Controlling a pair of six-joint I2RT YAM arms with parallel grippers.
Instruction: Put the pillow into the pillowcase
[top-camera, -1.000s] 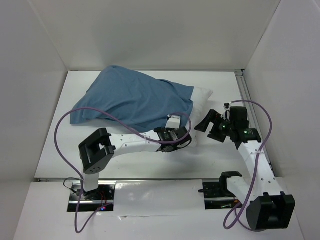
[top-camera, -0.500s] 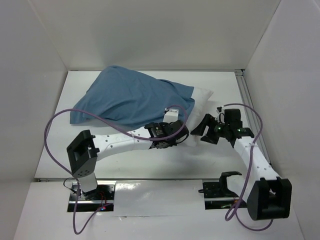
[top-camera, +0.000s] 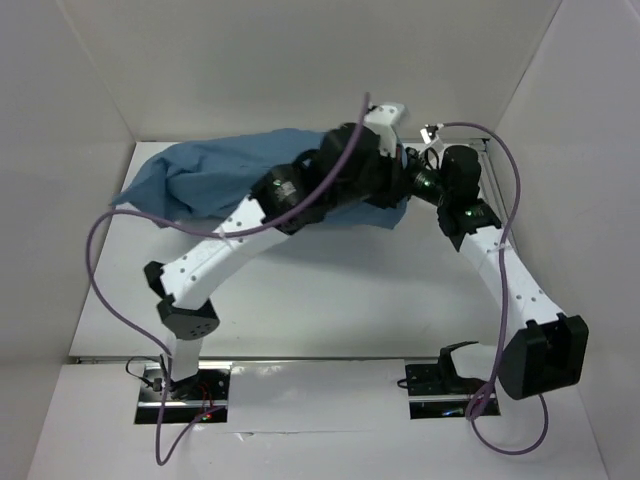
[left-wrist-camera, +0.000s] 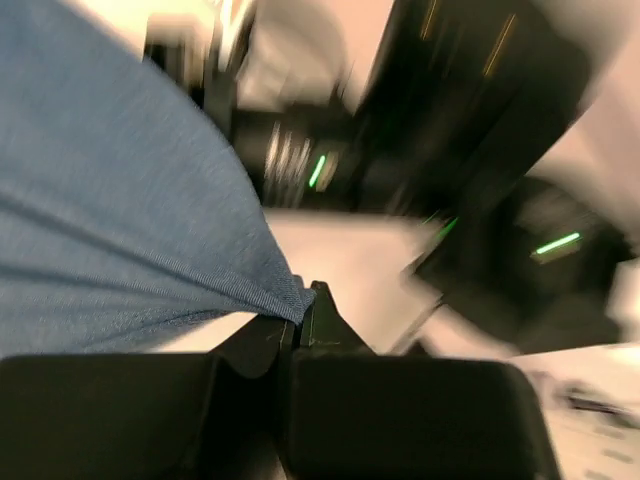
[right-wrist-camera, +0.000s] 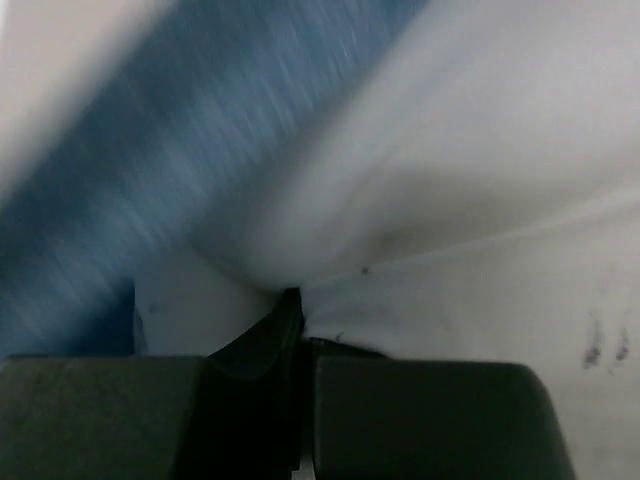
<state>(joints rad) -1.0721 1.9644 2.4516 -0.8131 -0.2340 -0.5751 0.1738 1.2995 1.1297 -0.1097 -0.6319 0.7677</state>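
The blue pillowcase (top-camera: 215, 172) lies bunched along the far side of the table, its right end raised among the two wrists. My left gripper (top-camera: 378, 188) is shut on the pillowcase's hem (left-wrist-camera: 282, 292), with blue cloth (left-wrist-camera: 110, 200) hanging to its left. My right gripper (top-camera: 405, 178) meets it from the right. In the right wrist view that gripper (right-wrist-camera: 298, 305) is shut on a fold of the white pillow (right-wrist-camera: 450, 150), with the pillowcase (right-wrist-camera: 110, 210) beside it. From above, the pillow is hidden by cloth and arms.
White walls enclose the table (top-camera: 330, 290) on three sides. A metal rail (top-camera: 492, 185) runs along the right edge. Purple cables (top-camera: 100, 270) loop off both arms; the right one (top-camera: 510, 190) arcs above the forearm.
Both arms swung up and toward the back wall. The right gripper went from open to shut on the pillow. The pillowcase's right end rose and the white pillow end dropped out of sight from above.
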